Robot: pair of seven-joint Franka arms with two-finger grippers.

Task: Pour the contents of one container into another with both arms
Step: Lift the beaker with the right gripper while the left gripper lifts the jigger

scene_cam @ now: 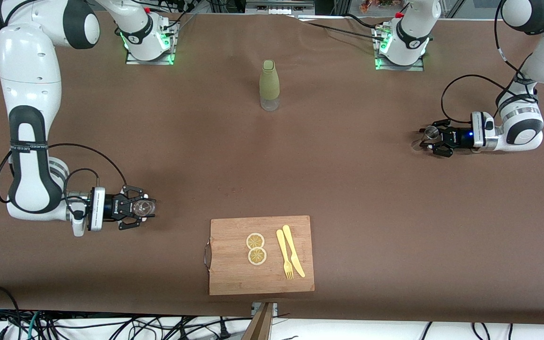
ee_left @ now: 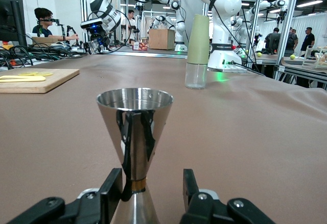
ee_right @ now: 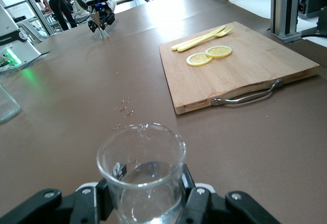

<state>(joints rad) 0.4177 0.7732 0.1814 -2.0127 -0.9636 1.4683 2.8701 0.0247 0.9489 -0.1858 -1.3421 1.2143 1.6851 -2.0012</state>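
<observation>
A steel jigger (scene_cam: 431,133) (ee_left: 134,117) stands upright on the brown table toward the left arm's end. My left gripper (scene_cam: 427,140) (ee_left: 152,184) lies low around its waist, open, with a clear gap at one finger (ee_left: 190,182). Toward the right arm's end, nearer the front camera, my right gripper (scene_cam: 148,208) (ee_right: 145,196) is shut on a clear glass beaker (scene_cam: 144,206) (ee_right: 142,170), its fingers pressed against both sides. The beaker holds what looks like a little clear liquid.
A bottle with a green sleeve (scene_cam: 269,85) (ee_left: 197,45) stands mid-table near the bases. A wooden cutting board (scene_cam: 234,276) (ee_right: 255,76) with two lemon slices (scene_cam: 256,248), a yellow fork and a knife (scene_cam: 293,255) lies near the front edge. Small crumbs (ee_right: 124,109) dot the cloth.
</observation>
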